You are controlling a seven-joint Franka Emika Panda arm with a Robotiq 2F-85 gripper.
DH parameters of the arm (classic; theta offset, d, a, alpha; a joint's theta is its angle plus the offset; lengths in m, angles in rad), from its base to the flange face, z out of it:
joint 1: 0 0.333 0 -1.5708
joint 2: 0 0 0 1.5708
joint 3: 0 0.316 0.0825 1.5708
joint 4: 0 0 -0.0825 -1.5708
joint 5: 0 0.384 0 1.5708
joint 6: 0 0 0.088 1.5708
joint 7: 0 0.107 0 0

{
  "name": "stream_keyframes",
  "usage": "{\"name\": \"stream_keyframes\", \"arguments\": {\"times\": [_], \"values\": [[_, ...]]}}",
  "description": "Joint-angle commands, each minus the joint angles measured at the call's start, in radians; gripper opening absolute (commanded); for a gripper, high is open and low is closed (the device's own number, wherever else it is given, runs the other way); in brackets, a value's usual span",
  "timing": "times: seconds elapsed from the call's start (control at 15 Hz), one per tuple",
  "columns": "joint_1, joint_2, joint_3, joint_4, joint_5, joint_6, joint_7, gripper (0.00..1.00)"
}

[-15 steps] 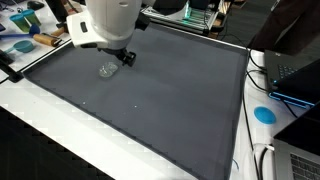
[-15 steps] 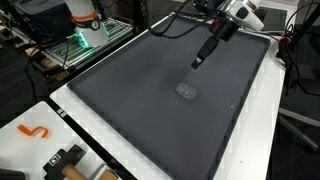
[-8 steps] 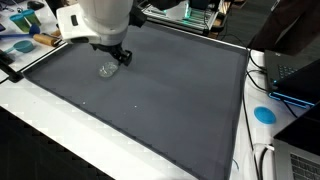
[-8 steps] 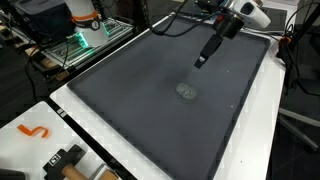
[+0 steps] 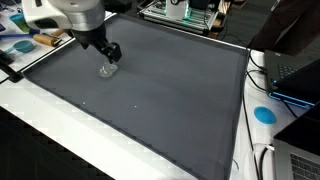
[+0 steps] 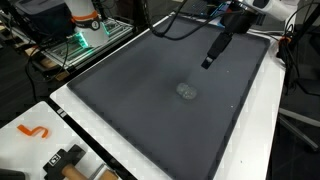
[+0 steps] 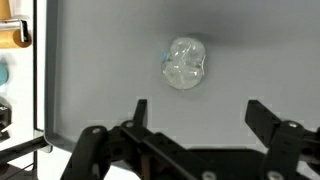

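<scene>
The gripper (image 7: 200, 114) hangs over the dark grey mat (image 7: 100, 60) with its two black fingers (image 7: 140, 110) spread wide and nothing between them. It is empty and touches nothing.

The closest thing to it is a small clear lump (image 7: 186, 62), crumpled and glassy-looking, lying flat on the mat. In the wrist view the lump sits ahead of the fingertips, roughly in line with the gap between them but outside it. In an exterior view the gripper (image 5: 113, 53) hovers just above the lump (image 5: 108, 70), over the part of the mat (image 5: 160, 110) near one long edge. In an exterior view the gripper (image 6: 208, 62) hangs in the air, tilted, nearer the mat's far edge, while the lump (image 6: 186, 91) lies towards the middle of the mat (image 6: 130, 110). What the lump is made of I cannot tell.

The mat covers most of a white table (image 5: 40, 112). Off the mat, past one short edge, a blue disc (image 5: 264, 114) lies on the white top, with a laptop (image 5: 300, 75) just beyond it. Off another corner of the mat lies a small orange hook (image 6: 34, 131).
</scene>
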Motion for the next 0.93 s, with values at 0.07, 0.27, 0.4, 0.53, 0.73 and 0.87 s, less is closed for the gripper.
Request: {"name": "stream_keyframes", "arguments": {"times": [0.07, 0.27, 0.4, 0.53, 0.73, 0.87], "values": [[-0.063, 0.057, 0.026, 0.133, 0.106, -0.082, -0.072, 1.0], [-0.093, 0.094, 0.026, 0.206, 0.16, -0.15, -0.084, 1.0], [-0.112, 0.122, 0.025, 0.254, 0.194, -0.188, -0.078, 1.0], [-0.127, 0.149, 0.025, 0.295, 0.219, -0.212, -0.074, 1.0], [-0.147, 0.188, 0.022, 0.349, 0.247, -0.229, -0.066, 1.0], [-0.157, 0.207, 0.02, 0.376, 0.258, -0.233, -0.06, 1.0]]}}
